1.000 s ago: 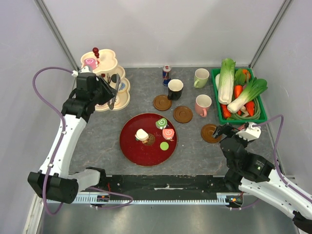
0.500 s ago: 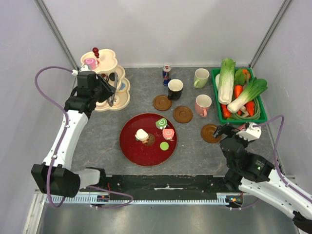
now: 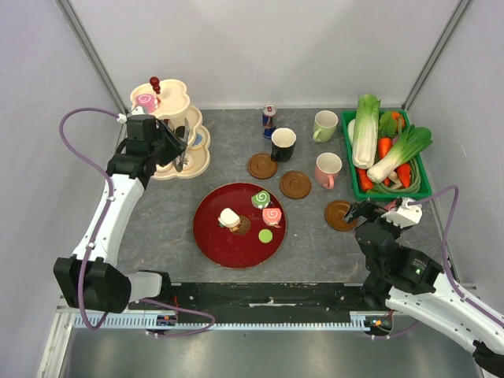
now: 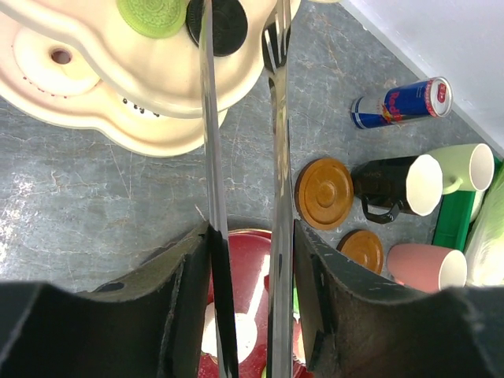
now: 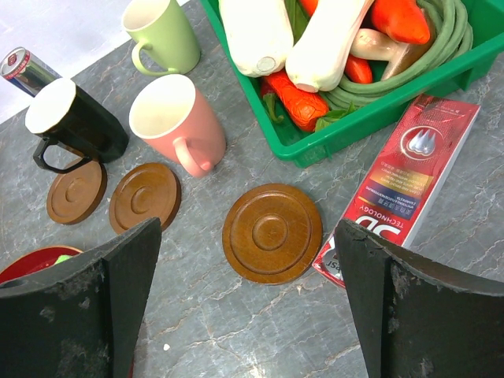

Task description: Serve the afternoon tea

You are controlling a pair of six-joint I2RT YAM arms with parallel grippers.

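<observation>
My left claw is half closed on a pair of metal tongs, clamping both arms. Their tips reach out ahead of it over the cream tiered stand, close by a green macaron and a black macaron. Below the claw lies the red plate with the swirl rolls. My right claw gapes wide and holds nothing, hanging above a wooden coaster. Ahead of it, leftward, stand the pink mug, black mug and pale green mug.
</observation>
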